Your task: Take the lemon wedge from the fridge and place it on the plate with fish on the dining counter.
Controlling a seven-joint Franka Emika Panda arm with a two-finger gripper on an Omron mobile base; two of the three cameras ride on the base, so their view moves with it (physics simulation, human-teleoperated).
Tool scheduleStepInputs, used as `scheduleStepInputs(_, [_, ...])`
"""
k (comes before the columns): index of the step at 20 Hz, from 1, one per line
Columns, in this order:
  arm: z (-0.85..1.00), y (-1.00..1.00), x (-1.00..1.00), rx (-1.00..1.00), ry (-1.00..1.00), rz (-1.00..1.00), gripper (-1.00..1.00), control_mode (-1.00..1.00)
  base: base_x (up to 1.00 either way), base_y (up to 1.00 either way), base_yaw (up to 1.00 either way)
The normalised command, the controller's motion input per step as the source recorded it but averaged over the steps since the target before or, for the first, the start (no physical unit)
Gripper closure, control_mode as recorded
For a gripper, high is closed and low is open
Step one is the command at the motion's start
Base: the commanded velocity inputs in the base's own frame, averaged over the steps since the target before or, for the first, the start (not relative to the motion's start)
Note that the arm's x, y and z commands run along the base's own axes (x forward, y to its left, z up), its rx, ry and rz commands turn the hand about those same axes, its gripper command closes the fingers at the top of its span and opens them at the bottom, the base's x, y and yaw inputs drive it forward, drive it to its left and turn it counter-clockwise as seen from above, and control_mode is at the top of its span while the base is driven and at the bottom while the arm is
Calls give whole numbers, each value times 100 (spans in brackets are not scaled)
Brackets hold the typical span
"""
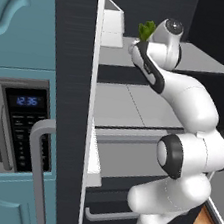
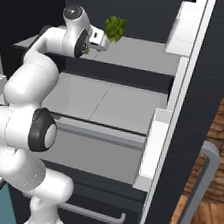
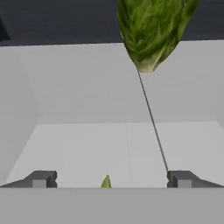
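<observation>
Reaching into the fridge [image 1: 65, 102], the gripper [image 3: 111, 179] hangs over the upper shelf [image 3: 87, 144] with its 2 fingers spread wide. A yellow-green tip, probably the lemon wedge [image 3: 106, 182], lies just between them, with a leafy green [image 3: 151, 30] behind.

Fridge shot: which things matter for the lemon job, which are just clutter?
Job:
- fridge, doors open
- shelf the arm reaches over
- gripper, open, holding nothing
- small yellow-green tip between the fingertips, maybe the lemon wedge; too little shows to be sure

Clutter:
- leafy green on that shelf
- microwave
- teal cabinets
</observation>
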Motion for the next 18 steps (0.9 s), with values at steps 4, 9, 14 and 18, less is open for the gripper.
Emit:
scheduleStepInputs(4, [-48,2,0,-6,5,0,-100,-100,0,0,0])
scheduleStepInputs(9, [-75,6,2,-1,7,0,100,-100,0,0,0])
scheduleStepInputs(14, [-14,0,0,-1,-2,0,100,-100,0,0,0])
scheduleStepInputs(18, [-10,0,10,-4,-2,-1,100,-100,0,0,0])
